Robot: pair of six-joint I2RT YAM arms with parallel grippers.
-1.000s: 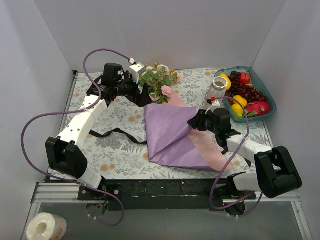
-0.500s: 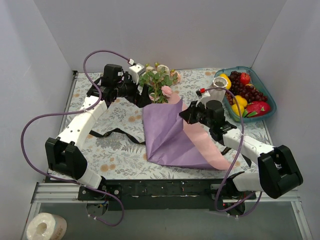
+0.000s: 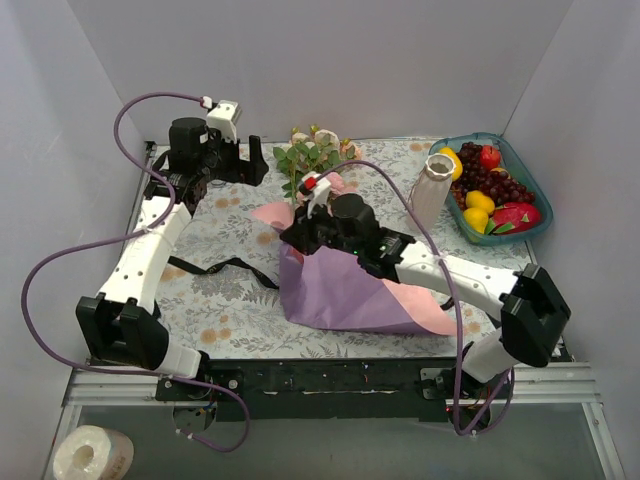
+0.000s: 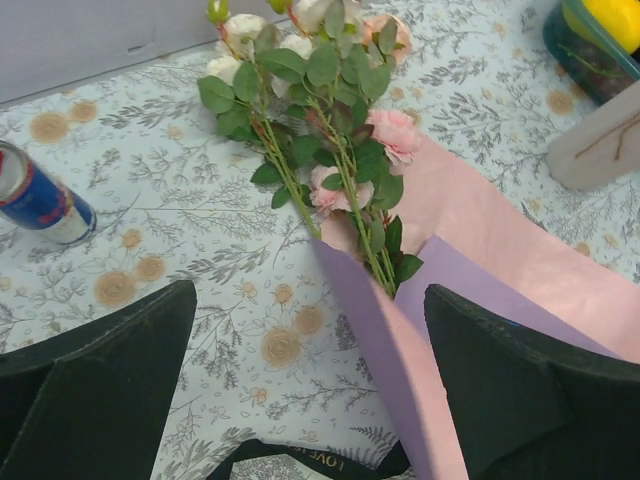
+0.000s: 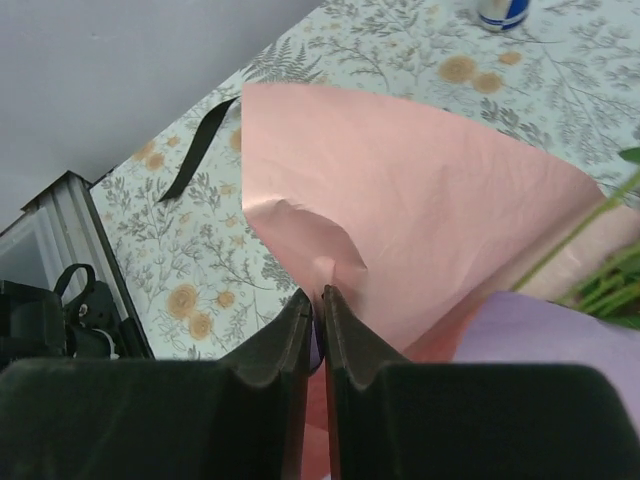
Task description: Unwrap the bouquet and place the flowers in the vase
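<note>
Moved: the right end effector (image 5: pixel 320 298) has swept from the right side across to the left and dragged the paper sheet (image 3: pixel 345 290) over with it, while the left end effector (image 3: pixel 250 163) has backed off towards the far left corner.
Right end effector: pressed together on the sheet's edge, pink face towards its camera. The pinch is at the margin, so the sheet peels rather than bunches.
Left end effector: spread wide and holding nothing. It hangs above the worktop (image 3: pixel 220 215), probably clearing the way for the fold.
Flowers (image 4: pixel 330 120): lying at the far middle of the worktop, blooms bare, lower stems tucked into the fold between the pink and purple faces.
Vase (image 3: pixel 432 188): upright and apart to the right, just beside the fruit bowl (image 3: pixel 528 178), with no stems in it.
Ribbon (image 3: pixel 225 268): off the bouquet, slack on the worktop left of the sheet.
Step in hand: opening the wrap, by my reading. The stems are not yet free.
</note>
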